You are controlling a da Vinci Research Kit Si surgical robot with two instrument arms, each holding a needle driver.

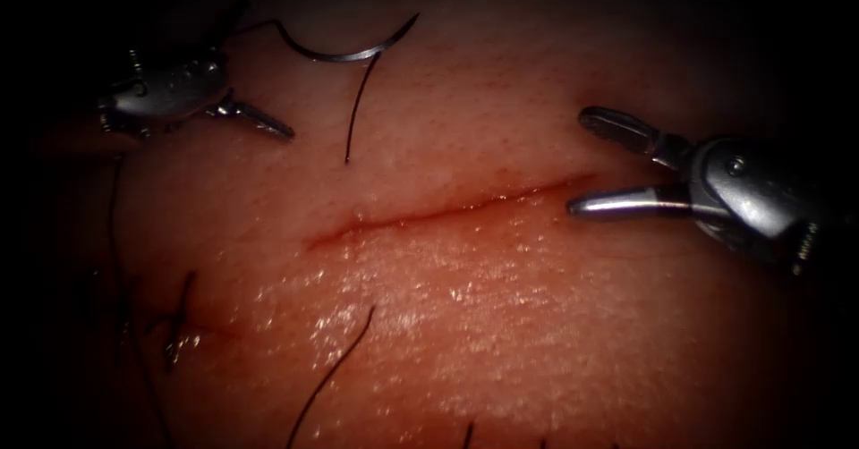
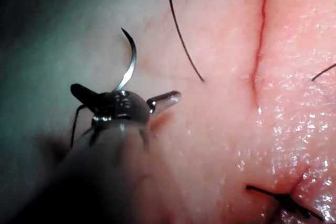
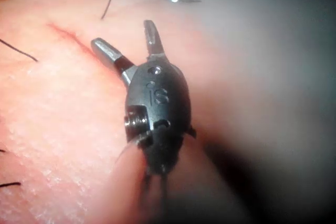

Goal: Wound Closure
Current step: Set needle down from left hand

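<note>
The cut (image 1: 447,209) runs across the tissue (image 1: 501,324) with red fluid along it. The curved needle (image 1: 349,54) lies flat on the tissue beyond the cut's left end, not in the tissue, and neither tool holds it. My left tool (image 1: 266,71) hovers beside the needle's tail with its jaws spread wide and empty. From the left wrist the needle (image 2: 128,61) rises just past the left tool (image 2: 126,85). My right tool (image 1: 582,158) stands open and empty at the cut's right end, also seen as the right tool (image 3: 122,33) near the cut (image 3: 65,32).
A short cut piece of thread (image 1: 358,109) lies below the needle. A tied stitch (image 1: 179,333) with dark ends sits left of the cut's left end. Another loose thread (image 1: 331,373) lies on the near tissue, and a long strand (image 1: 114,234) trails down the left edge.
</note>
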